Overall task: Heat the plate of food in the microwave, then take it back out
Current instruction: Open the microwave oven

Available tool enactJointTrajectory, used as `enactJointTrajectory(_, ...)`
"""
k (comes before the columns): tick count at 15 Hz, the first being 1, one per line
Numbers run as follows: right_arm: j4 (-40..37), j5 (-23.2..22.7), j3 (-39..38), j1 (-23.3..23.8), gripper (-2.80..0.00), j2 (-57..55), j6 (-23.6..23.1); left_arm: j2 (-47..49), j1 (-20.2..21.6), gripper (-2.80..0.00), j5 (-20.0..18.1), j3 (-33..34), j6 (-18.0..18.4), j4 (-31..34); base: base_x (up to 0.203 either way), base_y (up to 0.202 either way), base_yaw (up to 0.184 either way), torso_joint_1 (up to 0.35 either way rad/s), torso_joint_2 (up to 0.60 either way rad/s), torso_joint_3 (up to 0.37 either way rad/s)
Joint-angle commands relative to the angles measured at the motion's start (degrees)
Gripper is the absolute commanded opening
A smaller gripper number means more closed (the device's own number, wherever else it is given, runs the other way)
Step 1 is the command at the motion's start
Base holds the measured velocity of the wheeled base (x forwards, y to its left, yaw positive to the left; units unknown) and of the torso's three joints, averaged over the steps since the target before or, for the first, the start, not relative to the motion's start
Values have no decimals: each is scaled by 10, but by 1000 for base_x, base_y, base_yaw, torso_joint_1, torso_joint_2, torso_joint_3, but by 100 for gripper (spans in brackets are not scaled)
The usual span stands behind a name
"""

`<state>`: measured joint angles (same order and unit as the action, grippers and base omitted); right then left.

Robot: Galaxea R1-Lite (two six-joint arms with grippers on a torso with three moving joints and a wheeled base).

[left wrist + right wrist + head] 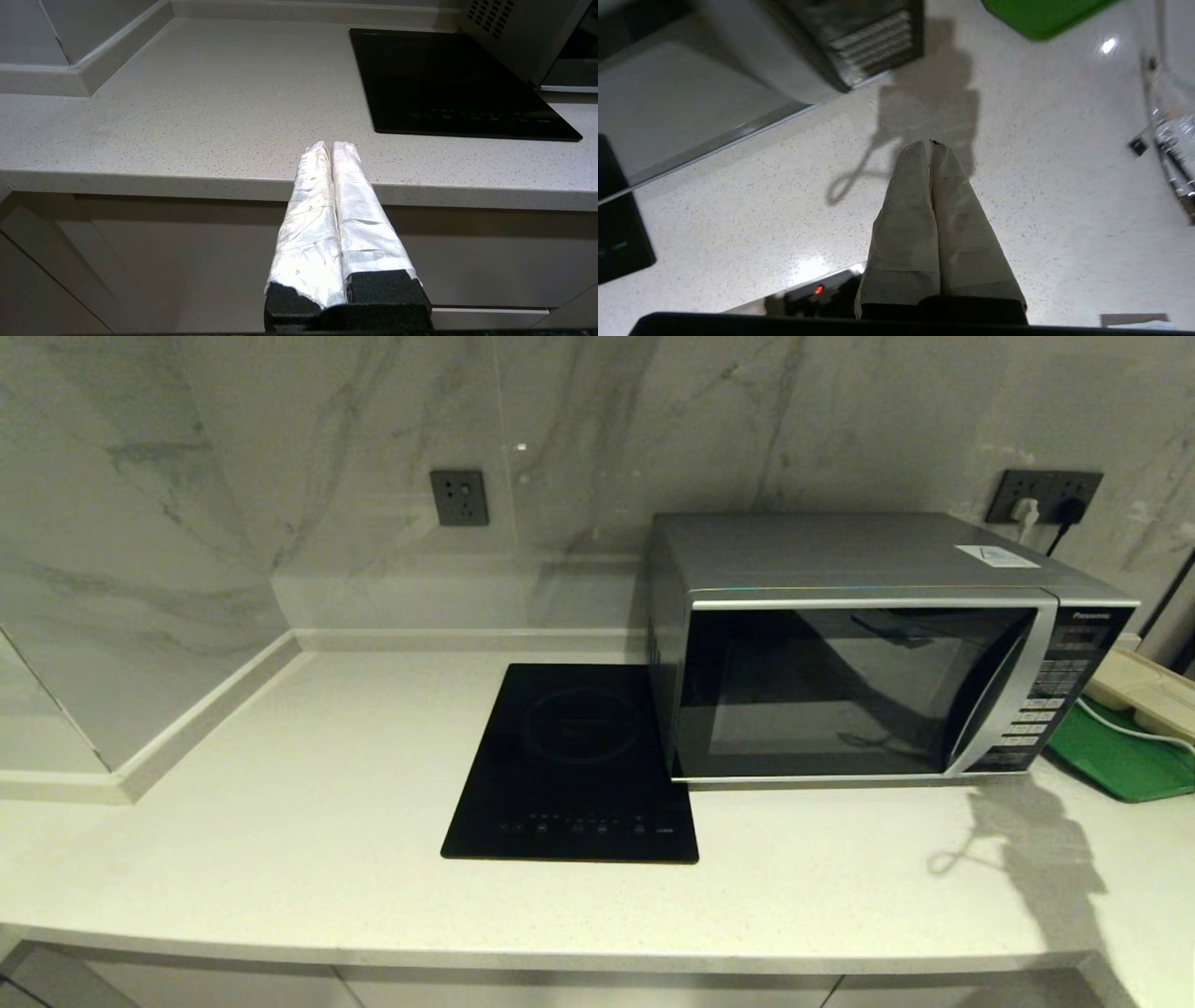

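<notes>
The silver microwave (859,653) stands at the back right of the counter with its dark glass door closed. Its lower corner with the button panel (873,37) shows in the right wrist view. The plate of food is out of view. My right gripper (930,144) hovers over bare counter in front of the microwave's right end, shut and empty, and only its shadow falls in the head view. My left gripper (331,145) is parked at the counter's front edge, left of the cooktop, its white-wrapped fingers pressed together with nothing in them.
A flat black induction cooktop (574,761) lies left of the microwave. A green tray (1125,756) holding a beige compartment tray (1144,695) sits at the right edge. Wall sockets and a white cable are behind the microwave.
</notes>
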<state>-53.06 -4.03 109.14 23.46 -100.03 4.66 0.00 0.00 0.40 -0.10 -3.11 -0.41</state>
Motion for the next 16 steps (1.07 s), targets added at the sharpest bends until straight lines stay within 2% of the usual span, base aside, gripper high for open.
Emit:
enactJointTrajectory(1, -30, 17, 39, -72, -280, 87, 0, 0, 0, -280, 0, 0, -1, 0, 0, 0, 0, 0, 0, 0)
enactJointTrajectory(4, -73, 43, 47, -192, -280, 186, -8, 0, 0, -280, 0, 0, -1, 0, 0, 0, 0, 0, 0, 0)
enactJointTrajectory(5, -103, 64, 48, -233, -280, 215, -12, 0, 0, -280, 0, 0, -1, 1, 0, 0, 0, 0, 0, 0)
enactJointTrajectory(7, -163, 149, 49, -288, -280, 265, -16, 0, 0, -280, 0, 0, -1, 0, 0, 0, 0, 0, 0, 0)
enactJointTrajectory(8, -174, 172, 47, -296, -280, 292, -19, 0, 0, -280, 0, 0, -1, 0, 0, 0, 0, 0, 0, 0)
enactJointTrajectory(10, -157, 183, 45, -301, -280, 349, -28, 0, 0, -280, 0, 0, -1, 0, 0, 0, 0, 0, 0, 0)
enactJointTrajectory(13, -32, 188, 18, -301, -280, 435, -33, 0, 0, -280, 0, 0, -1, 0, 0, 0, 0, 0, 0, 0)
enactJointTrajectory(16, -8, 187, -79, -301, -280, 532, -33, 0, 0, -280, 0, 0, -1, 0, 0, 0, 0, 0, 0, 0)
